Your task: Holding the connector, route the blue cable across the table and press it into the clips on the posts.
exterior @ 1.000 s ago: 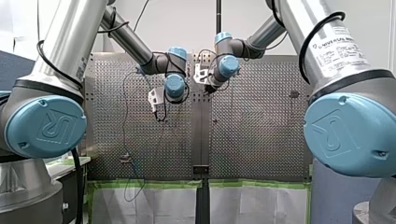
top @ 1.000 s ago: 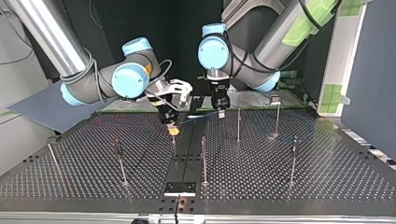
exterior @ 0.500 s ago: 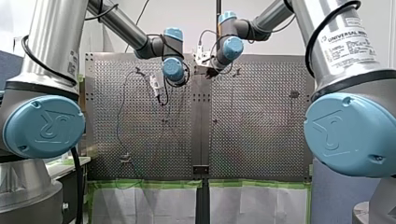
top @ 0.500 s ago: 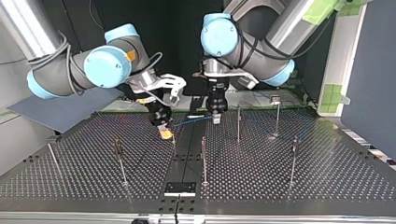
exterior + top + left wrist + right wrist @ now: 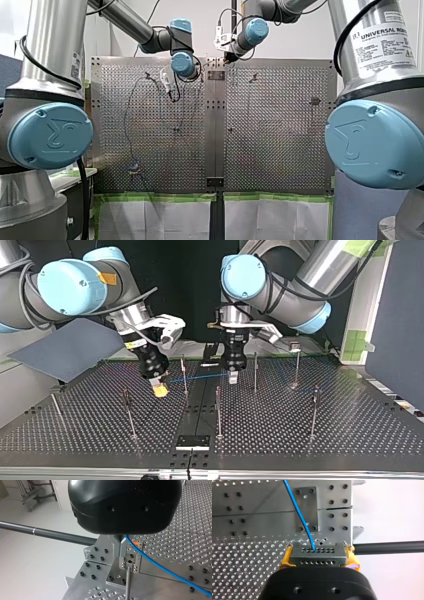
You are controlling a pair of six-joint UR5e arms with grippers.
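Found the right hand (image 5: 159, 389) at centre left of the top view, raised above the surface (image 5: 320, 445) and clenched on the connector (image 5: 316, 559). Confirmed in the right wrist view: grey connector block gripped between the yellow pads (image 5: 285, 559), one at each end. Traced the blue cable (image 5: 197, 376) out of the connector's upper row of holes, ahead of the right hand. Followed it across the middle of the top view in a near-straight, raised line to the left hand (image 5: 233, 378), just right of centre. Noted the left hand closed on the blue cable: in the left wrist view, metal fingers (image 5: 118, 546) pressed together, cable emerging right beside them and running away over the perforated plate. Noted a thin post (image 5: 184, 372) standing between the two hands, crossed by the cable line; could not tell whether touching. Recorded a second post (image 5: 128, 580) ahead of the left hand's fingertips, cable passing just beside its top. Located both hands at upper centre of the front view.
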